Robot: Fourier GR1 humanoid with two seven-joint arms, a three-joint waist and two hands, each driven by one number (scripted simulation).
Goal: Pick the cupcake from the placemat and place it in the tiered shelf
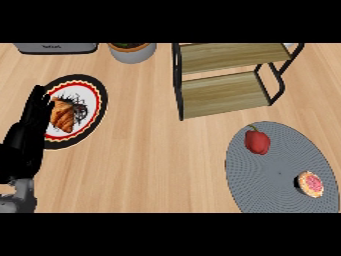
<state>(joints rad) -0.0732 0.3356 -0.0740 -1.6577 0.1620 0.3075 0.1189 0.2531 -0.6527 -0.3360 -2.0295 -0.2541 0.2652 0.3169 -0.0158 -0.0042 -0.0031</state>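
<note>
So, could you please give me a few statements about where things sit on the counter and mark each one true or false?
1. The cupcake lies on the grey placemat. True.
2. A red pepper shares the placemat with the cupcake. True.
3. The cupcake already sits in the tiered shelf. False: both visible shelf boards are bare.
4. The croissant is on the placemat. False: it sits on the patterned plate at the left.
5. The left robot hand holds the cupcake. False: it is open beside the plate, far from the cupcake.
</note>
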